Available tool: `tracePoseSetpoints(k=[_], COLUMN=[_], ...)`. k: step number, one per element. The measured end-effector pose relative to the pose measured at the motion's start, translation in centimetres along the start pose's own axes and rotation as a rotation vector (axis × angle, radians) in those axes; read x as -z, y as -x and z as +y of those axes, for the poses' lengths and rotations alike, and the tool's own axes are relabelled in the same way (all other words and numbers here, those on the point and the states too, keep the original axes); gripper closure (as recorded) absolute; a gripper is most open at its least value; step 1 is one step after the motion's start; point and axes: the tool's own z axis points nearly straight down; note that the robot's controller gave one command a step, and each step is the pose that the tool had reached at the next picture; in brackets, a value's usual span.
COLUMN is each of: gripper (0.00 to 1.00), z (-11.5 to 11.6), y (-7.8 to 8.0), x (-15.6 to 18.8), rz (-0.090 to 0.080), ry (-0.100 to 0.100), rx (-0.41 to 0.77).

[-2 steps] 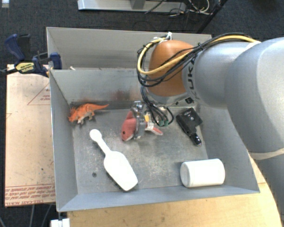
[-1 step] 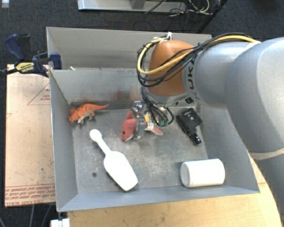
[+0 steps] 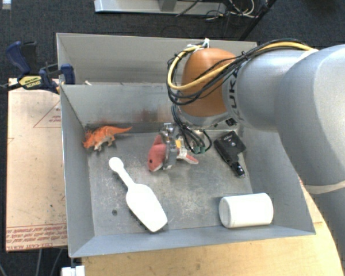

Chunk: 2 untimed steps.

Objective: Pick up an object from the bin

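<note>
Arm (image 3: 299, 108) over bin (image 3: 75, 154) of white cylinder (image 3: 246, 209), scoop (image 3: 139, 200), dinosaur (image 3: 103, 135), pink fish (image 3: 156, 157).

The orange plastic dinosaur (image 3: 106, 135) lies left of the red fish-shaped toy (image 3: 156, 157), the black angular piece (image 3: 230, 152) right of it. Before it lie the white plastic scoop (image 3: 140, 198), leftward, and the white cylinder (image 3: 246, 210), rightward.

The bin (image 3: 75, 171) is dull scuffed metal (grey, matt), the white scoop (image 3: 144, 206) smooth plastic.
</note>
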Motion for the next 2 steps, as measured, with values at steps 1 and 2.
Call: tracePoseSetpoints(k=[1,2], gripper=[1.0,1.0], z=[0.0,0.0], y=[-0.2,-0.1], x=[1.8,4.0], rz=[0.01,0.009], ry=[-0.001,-0.001], rx=[0.0,0.001])
